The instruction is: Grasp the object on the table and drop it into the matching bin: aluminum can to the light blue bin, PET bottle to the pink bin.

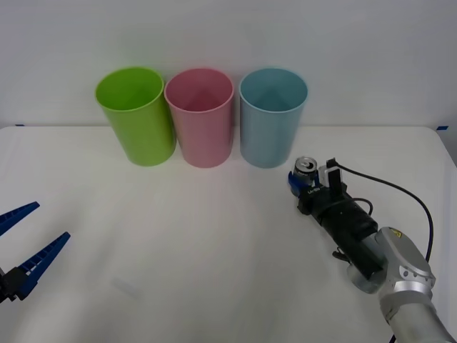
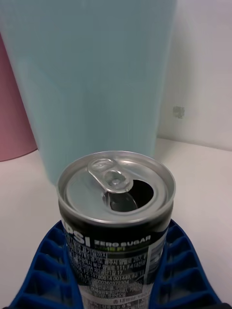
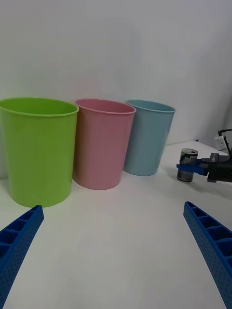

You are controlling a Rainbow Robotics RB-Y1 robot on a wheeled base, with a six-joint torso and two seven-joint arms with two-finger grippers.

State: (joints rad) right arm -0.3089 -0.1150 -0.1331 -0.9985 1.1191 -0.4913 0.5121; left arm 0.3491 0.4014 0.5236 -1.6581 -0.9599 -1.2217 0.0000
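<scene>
Where the aluminum can [image 2: 116, 212] stands upright on the white table [image 1: 178, 250], it sits just in front of the light blue bin [image 1: 273, 118], near that bin's right side. The can is a small cylinder with a shiny silver top, a raised rim, a pull tab and an opened mouth; its wall is dark and glossy with white and green print. The right gripper [image 1: 303, 180] pinches it, a blue ribbed finger [image 2: 48, 270] pressed against each side of the can's body, honeycomb-like cells showing along the fingers. Behind the fingers the black wrist and a grey metal arm joint stretch back toward the table's near right corner, with a black cable looping beside them.

The light blue bin is smooth matte plastic, round-rimmed and tapering downward. The pink bin [image 1: 199, 116] of the same shape stands just to its left, and a lime green bin [image 1: 136, 114] just left of that, all three in a row along the far edge, by a plain white wall.

The left gripper [image 1: 25, 243] hovers well above the near left of the table, its blue ribbed fingers spread wide, holding nothing.
</scene>
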